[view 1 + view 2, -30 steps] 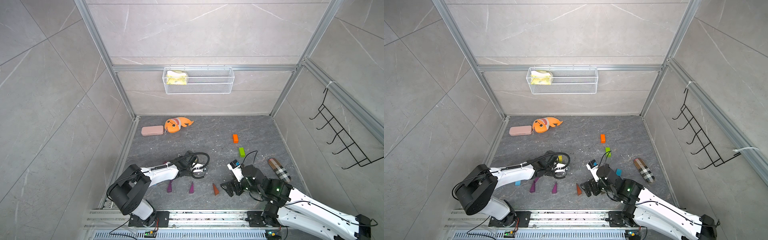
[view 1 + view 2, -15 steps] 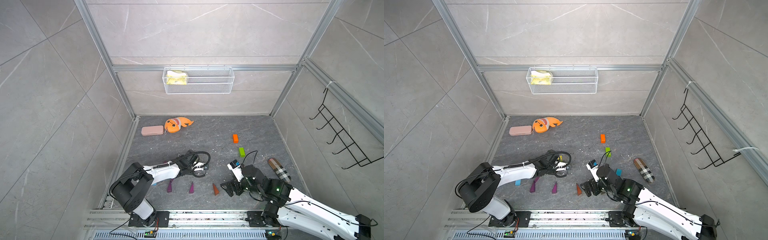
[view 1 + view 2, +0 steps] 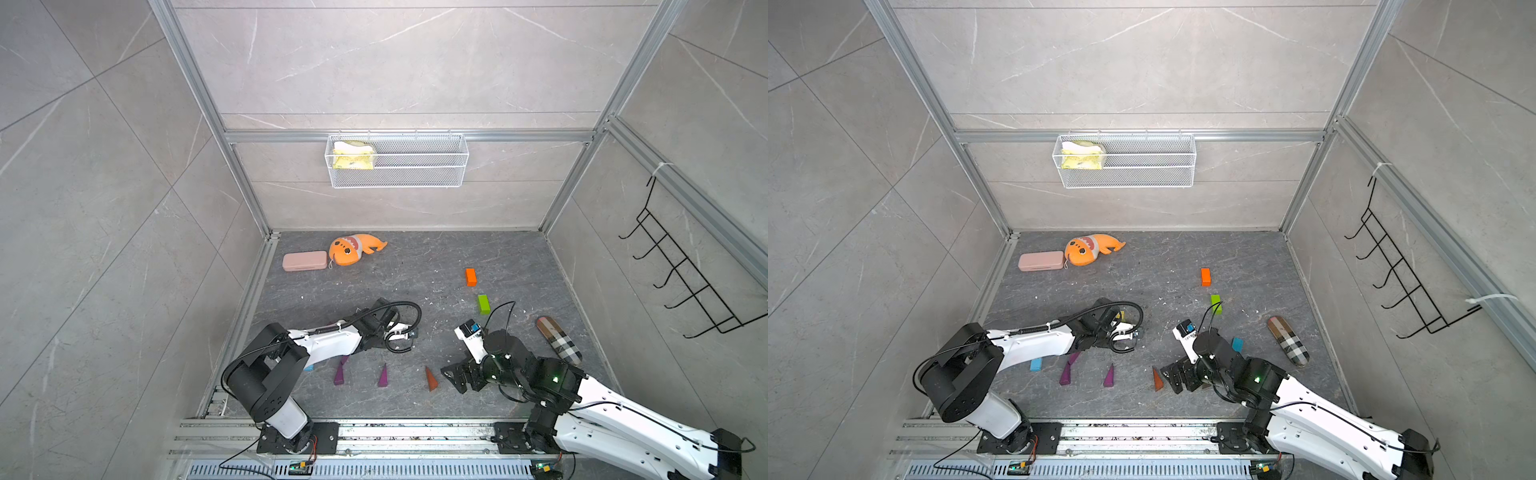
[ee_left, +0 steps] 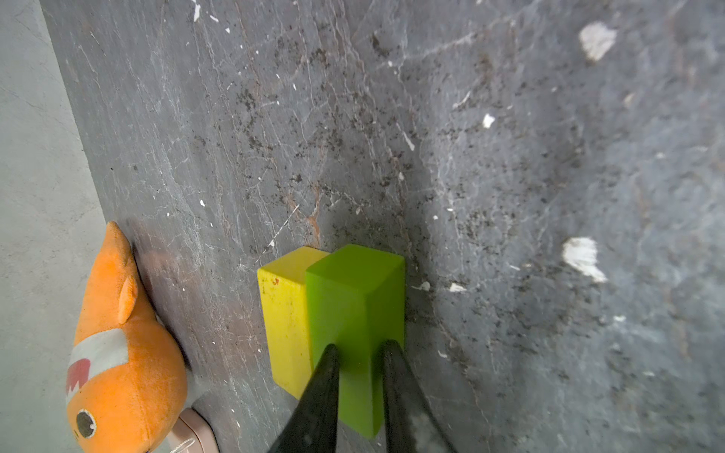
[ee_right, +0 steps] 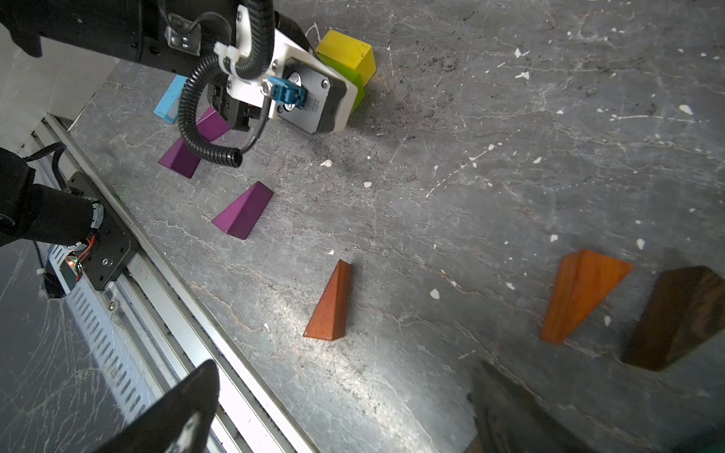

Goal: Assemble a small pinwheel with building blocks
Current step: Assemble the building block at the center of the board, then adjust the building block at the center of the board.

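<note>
The dark grey marbled worktop point(image 3: 415, 266), flecked white, bore a pink oblong case point(image 3: 304, 261) just beside an orange plush shark point(image 3: 353, 250), a short orange brick point(image 3: 470, 277), a short green brick point(image 3: 483, 304), a plaid oblong case point(image 3: 558, 341), purple pointed wedges point(image 3: 383, 376), an orange-brown pointed wedge point(image 3: 431, 379), a dark brown wedge point(image 5: 678, 317), light-blue blocks point(image 3: 1036, 365), and a yellow brick point(image 4: 284, 313) touching a second green brick point(image 4: 353, 313).

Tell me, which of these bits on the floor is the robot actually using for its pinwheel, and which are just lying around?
For the pinwheel: green brick in the left gripper, yellow brick, loose green brick, orange brick, purple wedges, orange wedges, brown wedge, blue bars.
Just lying about: pink case, plush shark, plaid pouch, wall basket.
</note>
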